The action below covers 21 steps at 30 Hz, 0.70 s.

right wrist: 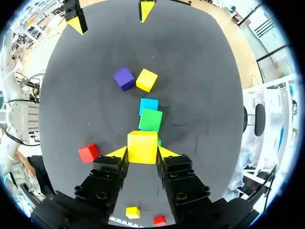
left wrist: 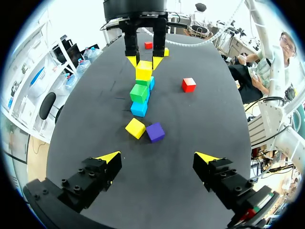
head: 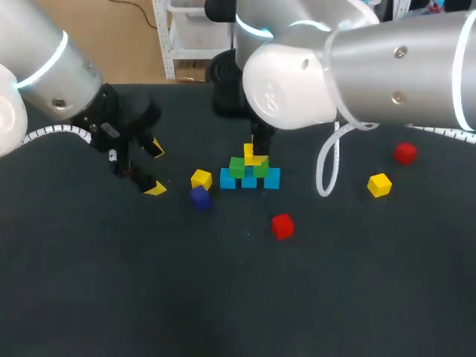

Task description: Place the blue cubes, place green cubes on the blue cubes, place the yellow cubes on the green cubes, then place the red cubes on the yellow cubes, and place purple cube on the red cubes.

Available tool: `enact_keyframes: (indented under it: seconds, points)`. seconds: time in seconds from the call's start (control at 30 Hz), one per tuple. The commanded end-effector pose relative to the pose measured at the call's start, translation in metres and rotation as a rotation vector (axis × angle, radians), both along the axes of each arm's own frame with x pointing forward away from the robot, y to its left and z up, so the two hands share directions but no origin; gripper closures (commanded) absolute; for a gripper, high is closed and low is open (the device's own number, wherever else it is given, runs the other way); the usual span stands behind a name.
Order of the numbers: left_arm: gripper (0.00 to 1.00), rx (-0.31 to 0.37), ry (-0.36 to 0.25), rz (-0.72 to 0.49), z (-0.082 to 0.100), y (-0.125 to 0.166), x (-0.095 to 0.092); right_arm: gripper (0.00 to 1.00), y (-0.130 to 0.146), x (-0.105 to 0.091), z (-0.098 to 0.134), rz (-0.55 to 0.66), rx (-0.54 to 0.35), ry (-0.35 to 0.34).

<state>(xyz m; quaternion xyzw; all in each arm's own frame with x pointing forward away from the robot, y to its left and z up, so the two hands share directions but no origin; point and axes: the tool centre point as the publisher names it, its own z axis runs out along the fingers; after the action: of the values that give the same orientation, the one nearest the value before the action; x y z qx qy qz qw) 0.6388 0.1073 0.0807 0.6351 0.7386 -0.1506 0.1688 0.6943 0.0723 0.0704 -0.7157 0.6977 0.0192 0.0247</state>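
**Yellow cube pinched over the green pair**

The right gripper (right wrist: 142, 153) has its fingers pressed against 2 opposite sides of a yellow cube (right wrist: 142, 145), pinching it from above. In the head view this cube sits over the seam between 2 green cubes (head: 237, 168), which rest on a row of 3 blue cubes (head: 227, 179) near the middle of the table (head: 223, 297). Whether its underside already touches the green pair I cannot tell.

The coming move turns on that vertical line-up. The cube is centred between the jaws and straight over the seam, with its faces looking square to the row. I judge that only a short straight descent, or just a release, is left. A cube has no long axis to align.

The left gripper (left wrist: 158, 160) hangs with its fingers spread wide and nothing between them, well apart from the stack. A loose yellow cube (left wrist: 135, 128) and the purple cube (left wrist: 155, 132) lie touching each other ahead of it, between it and the stack. The nearest red cube (head: 282, 225) lies apart on the stack's other side.

No writing or label can be read on any cube.
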Motion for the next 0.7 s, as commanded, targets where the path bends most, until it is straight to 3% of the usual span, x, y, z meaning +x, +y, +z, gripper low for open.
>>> enact_keyframes:
  seconds: [0.03, 0.7]
  points:
    - [0.00, -0.002, -0.001, -0.001, -0.0003, 0.0008, 0.0003, 1.00, 0.0039, 0.0029, -0.0017, 0.003, -0.005, 0.009]
    - [0.00, -0.002, -0.001, -0.001, -0.0003, 0.0008, 0.0003, 1.00, 0.0040, 0.0066, -0.0085, -0.003, -0.015, 0.027]
